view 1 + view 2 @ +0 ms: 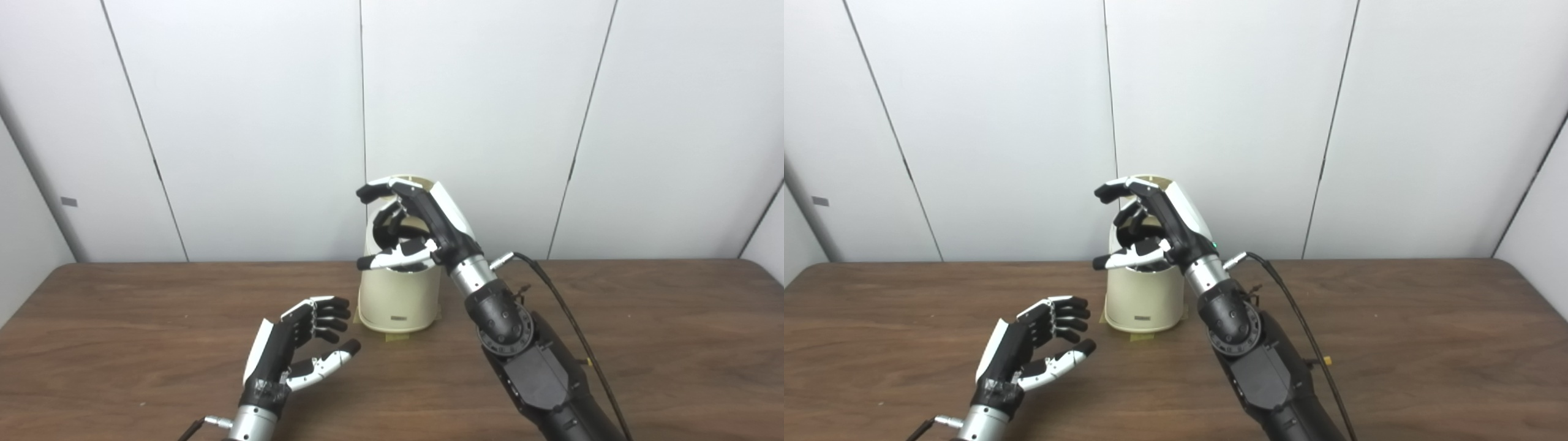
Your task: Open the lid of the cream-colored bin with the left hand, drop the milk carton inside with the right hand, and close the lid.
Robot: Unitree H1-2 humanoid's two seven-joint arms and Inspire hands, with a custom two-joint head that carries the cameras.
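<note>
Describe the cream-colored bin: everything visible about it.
The cream-colored bin is a small round container, apparently smooth plastic, upright near the middle of the brown wooden table, close to the white wall. Its lid stands raised behind the opening. A small dark label sits low on its front; yellowish tape shows under its base. The right hand, fingers curled, hovers over its mouth; contact is unclear.

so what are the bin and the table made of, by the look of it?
Bin: likely molded plastic, cream, smooth with a soft sheen; one-piece rounded wall, raised base lip, lid standing open. Table: dark brown wood grain, satin finish; the streaks run lengthwise and look very even, so laminate or veneer is as likely as solid wood. The pictures cannot settle which.
</note>
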